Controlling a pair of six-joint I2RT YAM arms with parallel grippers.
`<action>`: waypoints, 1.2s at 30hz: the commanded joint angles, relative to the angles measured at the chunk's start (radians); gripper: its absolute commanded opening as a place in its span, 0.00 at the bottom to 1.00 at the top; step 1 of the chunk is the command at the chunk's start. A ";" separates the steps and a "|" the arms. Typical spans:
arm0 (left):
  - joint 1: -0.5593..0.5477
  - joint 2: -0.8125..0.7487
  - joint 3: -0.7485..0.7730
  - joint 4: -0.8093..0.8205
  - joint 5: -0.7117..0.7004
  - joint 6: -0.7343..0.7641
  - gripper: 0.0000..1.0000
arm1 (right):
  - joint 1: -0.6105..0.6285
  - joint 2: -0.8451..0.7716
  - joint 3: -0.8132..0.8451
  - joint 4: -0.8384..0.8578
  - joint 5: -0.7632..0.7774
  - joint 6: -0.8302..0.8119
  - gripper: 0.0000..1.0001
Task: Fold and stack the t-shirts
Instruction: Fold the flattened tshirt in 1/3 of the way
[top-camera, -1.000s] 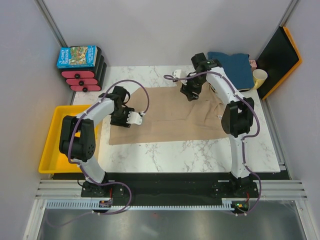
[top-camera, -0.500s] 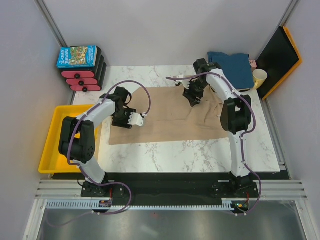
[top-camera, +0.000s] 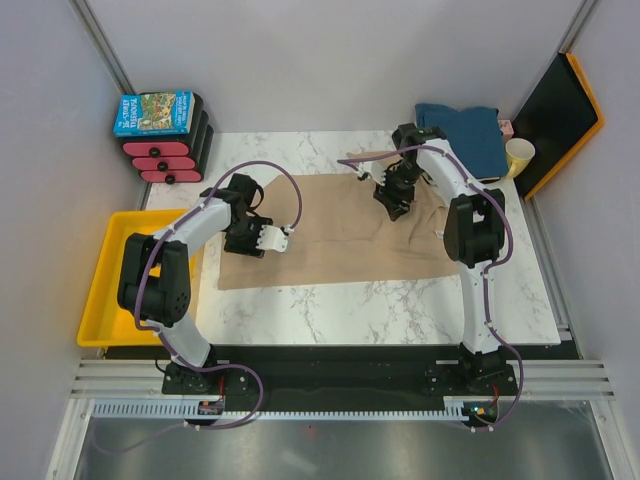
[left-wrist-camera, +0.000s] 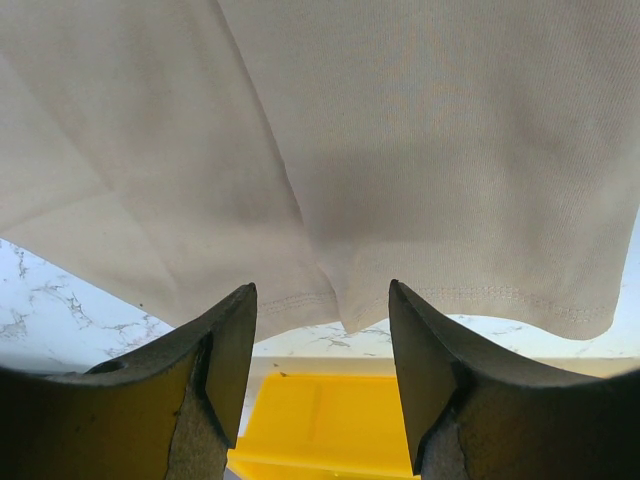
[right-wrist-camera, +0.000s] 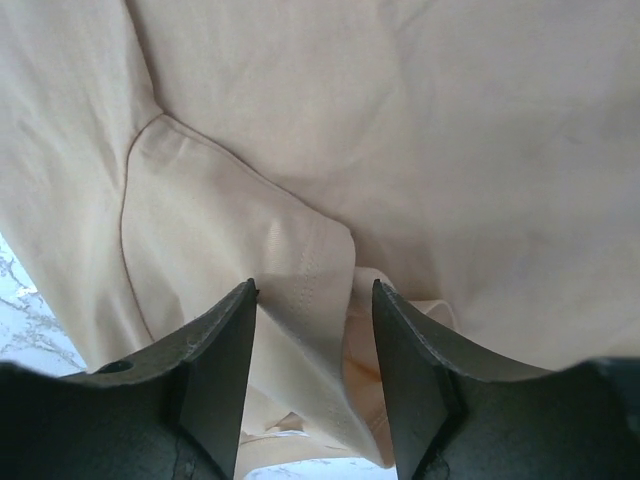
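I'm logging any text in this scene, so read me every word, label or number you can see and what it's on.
On the box: white lettering at its top left corner, too small to read.
On the tan shirt: no print or label shows in any view.
On the blue shirt and the cup: no text shows.
Nothing else carries readable text.
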 joint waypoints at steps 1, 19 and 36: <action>-0.007 -0.025 0.007 0.002 0.027 -0.029 0.62 | -0.002 0.011 -0.002 -0.083 -0.039 -0.054 0.56; -0.010 -0.005 0.003 0.002 0.041 -0.001 0.62 | 0.041 -0.032 -0.017 -0.121 -0.065 -0.076 0.04; -0.019 0.078 0.004 0.028 0.049 -0.012 0.61 | 0.100 -0.262 -0.237 -0.165 0.109 -0.166 0.03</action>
